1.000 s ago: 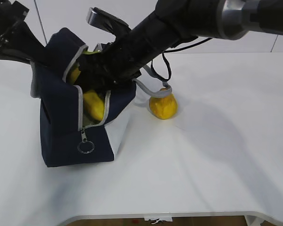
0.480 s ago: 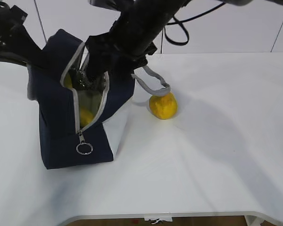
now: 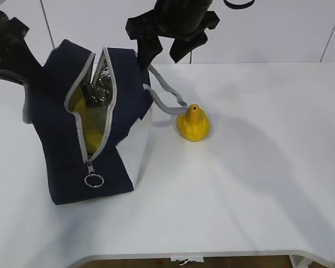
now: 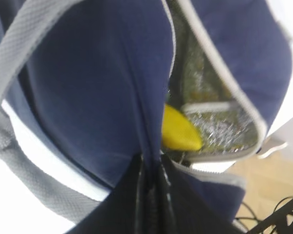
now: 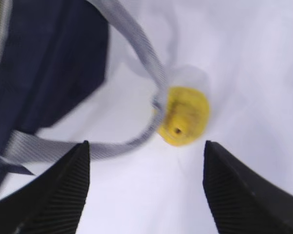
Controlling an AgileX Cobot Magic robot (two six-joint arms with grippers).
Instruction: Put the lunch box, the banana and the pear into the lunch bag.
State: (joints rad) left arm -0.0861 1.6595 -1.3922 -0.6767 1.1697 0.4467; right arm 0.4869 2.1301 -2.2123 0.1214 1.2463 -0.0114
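The navy lunch bag (image 3: pixel 56 139) stands on the white table with its zipper open. The banana (image 3: pixel 86 125) lies inside it and also shows in the left wrist view (image 4: pixel 180 130). The lunch box is not clearly visible. My left gripper (image 4: pixel 154 168) is shut on the bag's navy fabric edge (image 4: pixel 112 87) at the bag's far left. My right gripper (image 3: pixel 164 50) hangs open and empty above the pear. The pear (image 3: pixel 193 124) sits on the table right of the bag, below the open right gripper (image 5: pixel 146 170) in the right wrist view (image 5: pixel 184 114).
A grey webbing handle (image 3: pixel 166 99) droops from the bag toward the pear and also shows in the right wrist view (image 5: pixel 146 53). A ring pull (image 3: pixel 93 180) hangs at the zipper's lower end. The table's front edge (image 3: pixel 212 254) runs along the bottom.
My right gripper has come up out of the bag, leaving the banana inside, and now hangs open above the pear. The bag mouth has narrowed and the bag shifted slightly.
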